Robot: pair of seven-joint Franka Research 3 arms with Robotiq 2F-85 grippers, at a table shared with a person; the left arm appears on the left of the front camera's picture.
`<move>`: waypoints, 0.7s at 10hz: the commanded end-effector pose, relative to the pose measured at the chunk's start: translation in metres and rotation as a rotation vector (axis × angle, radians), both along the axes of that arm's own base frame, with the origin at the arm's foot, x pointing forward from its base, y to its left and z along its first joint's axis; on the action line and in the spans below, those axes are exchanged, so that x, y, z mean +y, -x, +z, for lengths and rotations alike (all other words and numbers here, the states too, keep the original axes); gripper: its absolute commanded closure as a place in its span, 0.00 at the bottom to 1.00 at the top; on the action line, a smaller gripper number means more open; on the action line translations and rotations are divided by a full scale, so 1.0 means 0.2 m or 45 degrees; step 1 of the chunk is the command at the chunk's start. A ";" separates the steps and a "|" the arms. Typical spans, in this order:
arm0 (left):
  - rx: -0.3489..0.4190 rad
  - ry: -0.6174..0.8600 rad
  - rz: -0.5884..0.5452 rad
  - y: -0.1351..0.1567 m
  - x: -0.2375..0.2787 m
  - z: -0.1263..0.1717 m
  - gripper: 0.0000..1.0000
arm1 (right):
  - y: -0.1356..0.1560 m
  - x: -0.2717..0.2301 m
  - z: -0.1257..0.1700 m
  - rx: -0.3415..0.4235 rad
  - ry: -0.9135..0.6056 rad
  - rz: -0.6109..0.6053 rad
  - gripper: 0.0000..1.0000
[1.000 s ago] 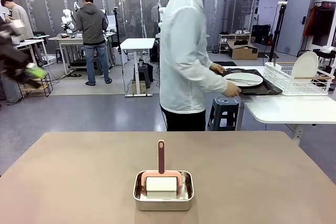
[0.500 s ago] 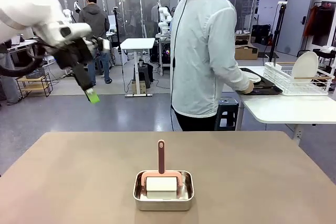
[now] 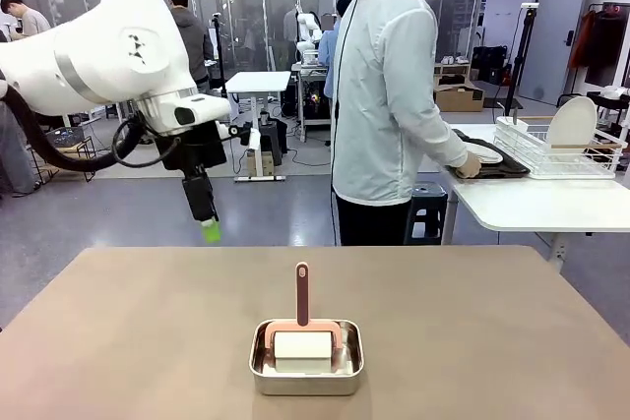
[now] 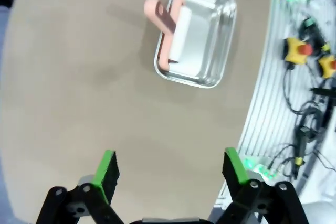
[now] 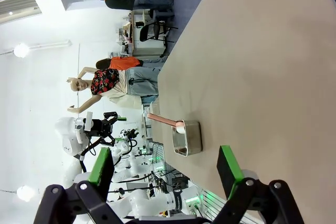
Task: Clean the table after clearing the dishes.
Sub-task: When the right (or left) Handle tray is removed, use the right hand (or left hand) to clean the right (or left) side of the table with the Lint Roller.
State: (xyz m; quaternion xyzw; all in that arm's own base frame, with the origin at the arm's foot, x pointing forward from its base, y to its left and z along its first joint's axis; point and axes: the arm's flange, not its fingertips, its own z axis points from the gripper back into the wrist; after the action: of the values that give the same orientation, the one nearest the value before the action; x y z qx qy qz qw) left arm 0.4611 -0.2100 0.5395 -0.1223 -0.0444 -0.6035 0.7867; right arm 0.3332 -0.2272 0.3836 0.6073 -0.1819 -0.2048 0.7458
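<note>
The tan table (image 3: 148,331) spreads across the near half of the front view. My left gripper (image 3: 207,223) hangs above its far left edge, pointing down. Seen from the left wrist, that gripper (image 4: 169,169) is open and holds nothing, high over the bare table (image 4: 79,77). My right gripper (image 5: 164,166) is also open and holds nothing, with the table (image 5: 252,51) stretching away beyond it. The dishes (image 3: 482,152) lie on a dark tray on the white side table at the right. The person's hand (image 3: 471,166) rests at the tray.
A small steel pan (image 3: 306,359) holds a white pad with an upright pink handle (image 3: 302,292) near the table's front middle. This pan (image 4: 197,32) also shows from the left wrist, and the pan (image 5: 189,137) from the right. A wire rack (image 3: 556,150) holds a plate.
My left arm has swung in from the left and come down toward the table's far edge. The person has stayed at the white table and kept working at the tray there.
</note>
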 end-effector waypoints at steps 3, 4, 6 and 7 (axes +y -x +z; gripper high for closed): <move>-0.005 -0.016 -0.006 0.00 0.01 0.04 0.00 | 0.00 0.01 0.01 -0.007 -0.007 0.004 0.00; -0.005 -0.016 -0.006 0.00 0.01 0.04 0.00 | 0.00 0.01 0.01 -0.007 -0.007 0.004 0.00; -0.007 -0.001 0.000 -0.01 0.00 0.01 0.00 | 0.00 0.01 0.01 -0.007 -0.007 0.004 0.00; -0.005 0.007 -0.110 -0.05 -0.06 -0.06 0.00 | 0.00 0.01 0.01 -0.007 -0.007 0.004 0.00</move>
State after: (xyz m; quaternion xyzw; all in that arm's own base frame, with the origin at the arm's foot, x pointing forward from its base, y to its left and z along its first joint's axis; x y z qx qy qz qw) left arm 0.4633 -0.2138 0.5369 -0.1220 -0.0431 -0.6134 0.7791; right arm 0.3332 -0.2271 0.3836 0.6075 -0.1817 -0.2046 0.7457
